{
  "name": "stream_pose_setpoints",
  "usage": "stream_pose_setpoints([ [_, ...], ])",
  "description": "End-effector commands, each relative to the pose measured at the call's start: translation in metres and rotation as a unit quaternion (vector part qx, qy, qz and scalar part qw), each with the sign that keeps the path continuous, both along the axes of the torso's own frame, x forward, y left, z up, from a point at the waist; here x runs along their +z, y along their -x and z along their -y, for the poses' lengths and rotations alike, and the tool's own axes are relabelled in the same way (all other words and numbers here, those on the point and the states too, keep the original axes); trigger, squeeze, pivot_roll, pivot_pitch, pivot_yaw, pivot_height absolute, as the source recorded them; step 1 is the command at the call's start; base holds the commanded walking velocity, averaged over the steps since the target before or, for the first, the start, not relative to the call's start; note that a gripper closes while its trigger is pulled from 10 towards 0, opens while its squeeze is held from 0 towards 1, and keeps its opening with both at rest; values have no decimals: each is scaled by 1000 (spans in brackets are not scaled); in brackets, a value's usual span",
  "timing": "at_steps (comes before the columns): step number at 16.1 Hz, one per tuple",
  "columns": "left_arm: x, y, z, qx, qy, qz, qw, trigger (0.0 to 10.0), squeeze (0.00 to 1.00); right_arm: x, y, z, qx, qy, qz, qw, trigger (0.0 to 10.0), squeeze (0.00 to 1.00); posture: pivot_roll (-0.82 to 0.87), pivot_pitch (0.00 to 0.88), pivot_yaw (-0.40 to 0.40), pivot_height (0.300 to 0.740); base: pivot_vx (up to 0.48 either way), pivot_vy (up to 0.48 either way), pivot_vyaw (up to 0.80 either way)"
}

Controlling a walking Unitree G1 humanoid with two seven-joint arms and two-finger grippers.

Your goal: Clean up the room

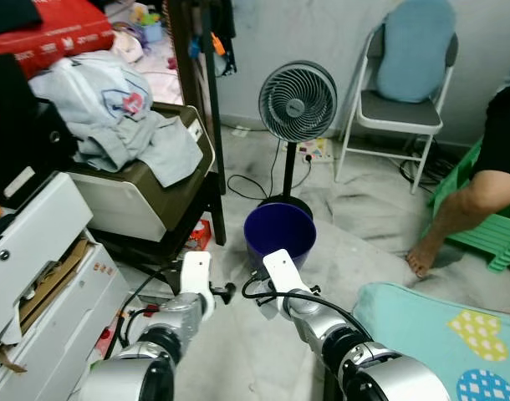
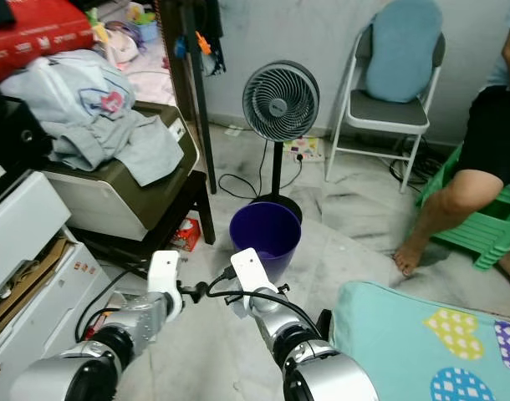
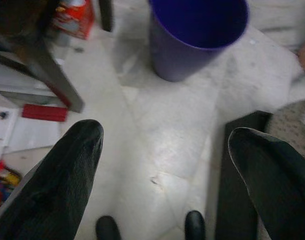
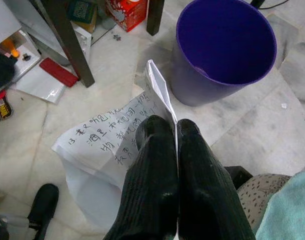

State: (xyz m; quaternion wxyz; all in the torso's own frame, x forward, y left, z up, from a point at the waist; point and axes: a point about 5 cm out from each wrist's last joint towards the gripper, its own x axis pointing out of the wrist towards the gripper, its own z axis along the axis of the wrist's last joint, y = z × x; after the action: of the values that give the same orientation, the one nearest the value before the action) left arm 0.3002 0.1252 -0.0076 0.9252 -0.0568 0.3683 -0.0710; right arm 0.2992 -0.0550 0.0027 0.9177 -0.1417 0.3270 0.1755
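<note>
Paper [image 4: 105,137]: thin sheet, very light, limp; creases and tears easily, could slip from a shallow pinch. Best hold is at the folded ridge, well in from the edge. Looks: white, handwritten lines across it, one fold standing up, rest sagging below.

Right tool [image 4: 176,131] clenched on that fold; paper hangs just near side of the purple bin [image 4: 223,47], above the floor.

Left tool [image 3: 165,145] released, fingers wide apart, nothing between; floor beneath.

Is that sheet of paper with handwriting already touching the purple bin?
Cannot tell. In the right wrist view the right gripper pinches the paper, whose upper corner is just left of the purple bin, so no contact or gap shows plainly.
</note>
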Motion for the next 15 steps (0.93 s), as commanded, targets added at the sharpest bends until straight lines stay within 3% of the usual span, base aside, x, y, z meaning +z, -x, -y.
stream_pose_setpoints([
  [1, 1, -1, -2, -2, -1, 1, 1000, 10000, 0, 7, 0, -20, 15, -18, 3, 1000, 10000, 0, -181, 0, 10, 740, 0, 0, -800],
  [3, 2, -2, -1, -2, 0, 1, 1000, 10000, 0, 7, -1, -20, 15, -18, 4, 1000, 10000, 0, -183, 0, 10, 740, 0, 120, -800],
  [13, 2, -2, 1, -5, 5, 2, 1000, 10000, 0, 7, -1, -19, 19, -17, 5, 1000, 10000, 0, -184, 0, 7, 740, 314, 341, 0],
  [15, 2, -2, 0, -2, 3, 3, 1000, 10000, 0, 7, -1, -19, 19, -17, 5, 1000, 10000, 0, -184, 0, 7, 740, 0, 0, 0],
])
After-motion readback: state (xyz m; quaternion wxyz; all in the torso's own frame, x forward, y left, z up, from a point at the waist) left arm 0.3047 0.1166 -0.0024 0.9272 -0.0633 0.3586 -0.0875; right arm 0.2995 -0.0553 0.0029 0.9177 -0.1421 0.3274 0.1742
